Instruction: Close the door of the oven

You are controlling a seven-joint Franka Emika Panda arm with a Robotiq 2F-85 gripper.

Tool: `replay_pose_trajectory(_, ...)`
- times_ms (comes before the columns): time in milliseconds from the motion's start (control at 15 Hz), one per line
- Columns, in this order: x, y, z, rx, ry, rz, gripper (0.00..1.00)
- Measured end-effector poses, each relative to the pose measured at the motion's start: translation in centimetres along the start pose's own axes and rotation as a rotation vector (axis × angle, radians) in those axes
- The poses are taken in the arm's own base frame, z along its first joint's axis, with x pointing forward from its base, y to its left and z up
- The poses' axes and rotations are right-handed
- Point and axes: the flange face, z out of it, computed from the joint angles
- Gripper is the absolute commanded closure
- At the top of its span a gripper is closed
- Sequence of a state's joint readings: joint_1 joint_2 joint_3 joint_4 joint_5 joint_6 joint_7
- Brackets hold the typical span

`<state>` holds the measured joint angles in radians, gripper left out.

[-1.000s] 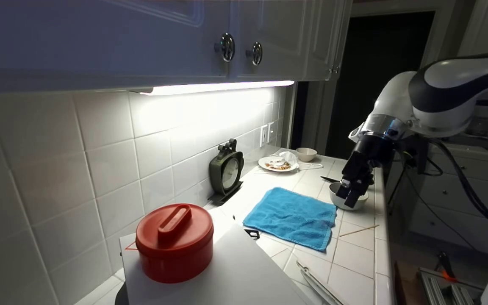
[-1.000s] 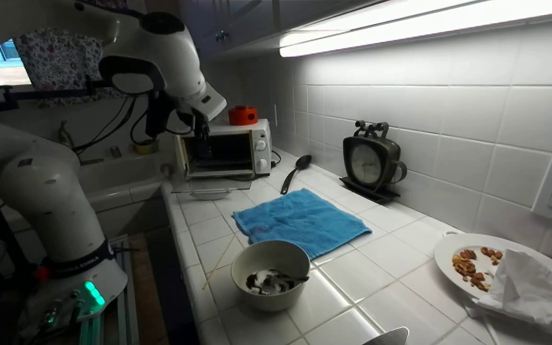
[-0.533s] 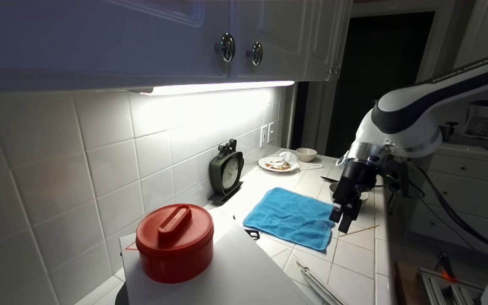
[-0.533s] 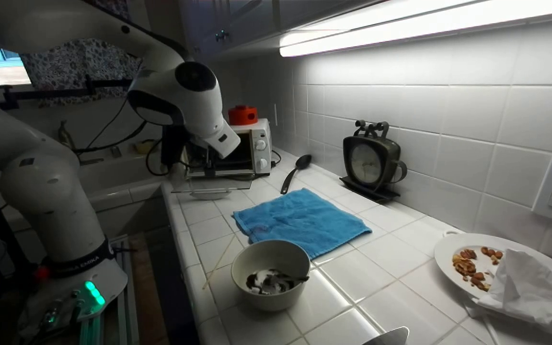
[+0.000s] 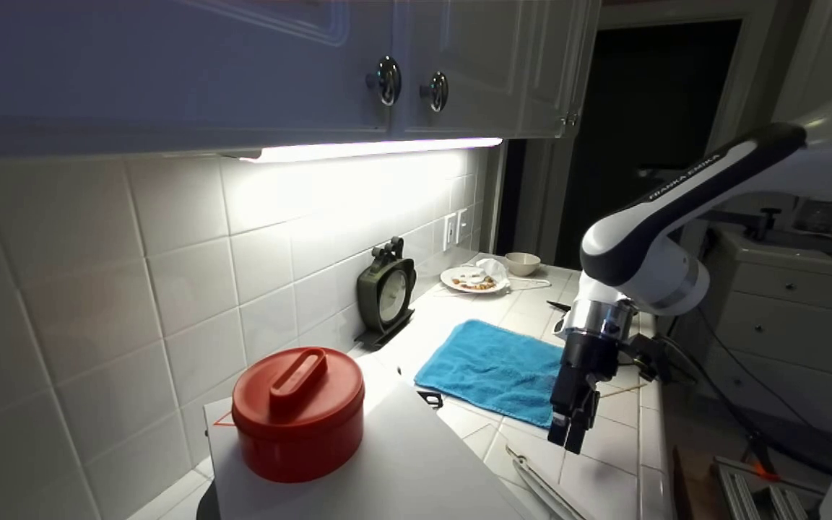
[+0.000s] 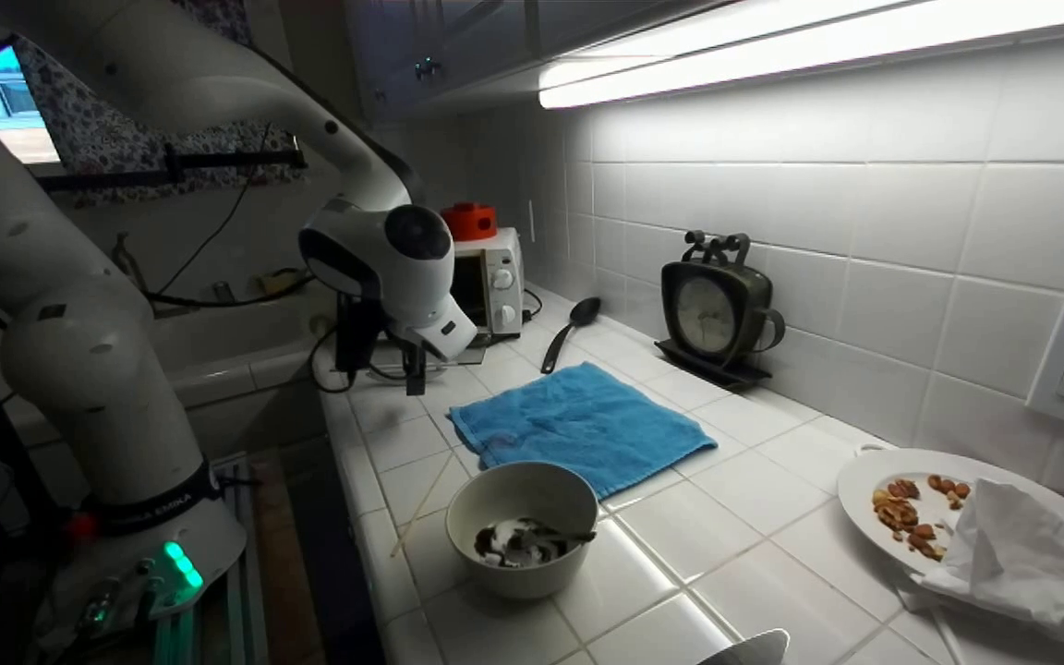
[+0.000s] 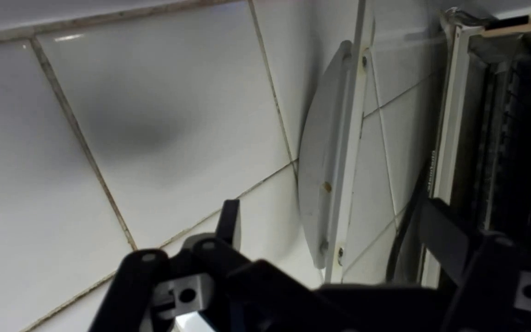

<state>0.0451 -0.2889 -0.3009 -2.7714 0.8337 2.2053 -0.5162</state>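
The white oven (image 6: 504, 282) stands at the counter's far end in an exterior view, its front partly hidden by my arm. Its white top (image 5: 416, 462) shows in an exterior view. The glass door (image 7: 376, 152) is folded down and open. Its grey curved handle (image 7: 321, 161) runs along the outer edge; the handle (image 5: 542, 484) also shows in an exterior view. The oven's dark inside (image 7: 519, 138) is at the right of the wrist view. My gripper (image 7: 337, 226) is open and empty, with the door's edge seen between its fingers. The gripper (image 5: 568, 437) points down above the counter, near the handle; contact is not visible.
A red lidded pot (image 5: 299, 412) sits on the oven. A blue cloth (image 6: 583, 425), a bowl (image 6: 523, 531), a thin stick (image 6: 421, 503), a black spoon (image 6: 572, 332), a clock (image 6: 715, 309) and a plate of nuts (image 6: 855, 499) are on the counter. Cabinets (image 5: 170, 65) hang above.
My gripper has moved down and towards the oven's open door, turning to point more straight down. The door, pot, cloth and bowl have not moved.
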Motion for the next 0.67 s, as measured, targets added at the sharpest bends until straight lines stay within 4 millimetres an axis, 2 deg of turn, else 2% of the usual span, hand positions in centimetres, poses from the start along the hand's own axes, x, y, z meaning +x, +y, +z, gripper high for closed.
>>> replay_pose_trajectory(333, 0.3, 0.4, 2.9, 0.012, 0.0, -0.053, 0.0)
replay_pose_trajectory(667, 0.3, 0.0, 3.7, 0.042, 0.012, -0.083, 0.0)
